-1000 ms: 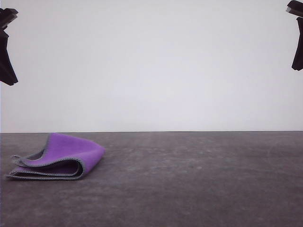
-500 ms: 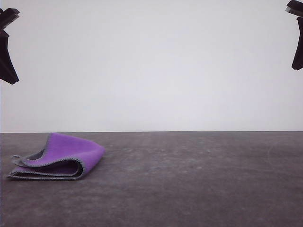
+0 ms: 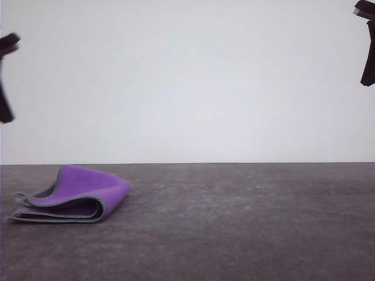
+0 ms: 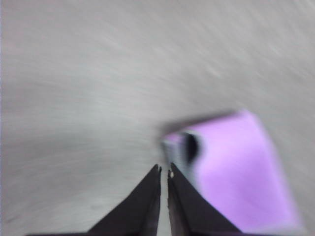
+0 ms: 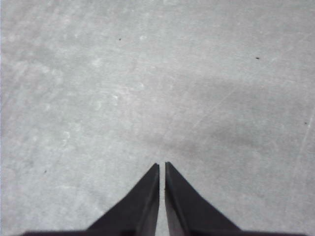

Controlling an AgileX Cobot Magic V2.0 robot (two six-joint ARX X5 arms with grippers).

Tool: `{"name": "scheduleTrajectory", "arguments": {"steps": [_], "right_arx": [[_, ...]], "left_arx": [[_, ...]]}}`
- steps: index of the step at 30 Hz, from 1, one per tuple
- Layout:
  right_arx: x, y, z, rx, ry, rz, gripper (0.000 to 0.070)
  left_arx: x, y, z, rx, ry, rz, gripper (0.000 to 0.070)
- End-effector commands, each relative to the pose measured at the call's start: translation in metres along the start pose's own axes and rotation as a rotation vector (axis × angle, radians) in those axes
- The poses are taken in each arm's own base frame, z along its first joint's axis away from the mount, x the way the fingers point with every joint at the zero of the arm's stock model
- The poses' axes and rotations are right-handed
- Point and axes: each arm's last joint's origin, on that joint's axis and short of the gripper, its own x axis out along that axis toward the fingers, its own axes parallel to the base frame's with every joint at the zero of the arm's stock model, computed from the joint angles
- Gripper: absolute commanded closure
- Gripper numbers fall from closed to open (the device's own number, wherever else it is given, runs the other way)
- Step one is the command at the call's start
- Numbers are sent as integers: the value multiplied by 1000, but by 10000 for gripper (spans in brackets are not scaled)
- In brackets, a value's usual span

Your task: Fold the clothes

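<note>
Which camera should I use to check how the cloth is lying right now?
The front view: the cloth is sharp there, folded over in layers, purple on top, near the left of the table. The left wrist view shows it blurred beside the shut left tool.

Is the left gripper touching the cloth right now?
Apart. In the front view the left gripper hangs well above the folded cloth on the table.

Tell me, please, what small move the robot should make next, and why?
Probably bring the left end effector down toward the cloth and open it. The cloth lies loosely folded, purple side out, at the table's left, untouched. Both end effectors are up in the air with fingers together, holding nothing; the right end effector is over bare table, farther away.
</note>
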Motion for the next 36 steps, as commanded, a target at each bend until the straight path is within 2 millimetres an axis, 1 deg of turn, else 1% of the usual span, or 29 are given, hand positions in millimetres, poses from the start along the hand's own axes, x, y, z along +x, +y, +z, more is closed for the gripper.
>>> {"name": "scheduleTrajectory", "arguments": {"steps": [1, 4, 7, 10, 12, 19, 27, 36], "right_arx": [[1, -1, 3, 6, -9, -1, 684], [1, -1, 3, 6, -9, -1, 684], [1, -1, 3, 6, -9, -1, 684], [1, -1, 3, 6, -9, -1, 684], [1, -1, 3, 6, -9, -1, 684], [1, -1, 3, 6, -9, -1, 684], [1, -1, 3, 6, -9, -1, 684], [1, -1, 3, 6, -9, -1, 684]], "left_arx": [[-6, 0, -27, -94, -74, 60, 684], [-19, -1, -64, -86, -160, 81, 685], [-27, 0, -96, -74, -227, 89, 684], [-30, 1, -120, -69, -284, 105, 684], [-31, 1, -130, -66, -322, 109, 685], [-34, 2, -146, -62, -376, 138, 685], [-41, 1, -149, -50, -427, 135, 684], [-41, 1, -149, -39, -433, 137, 685]]}}
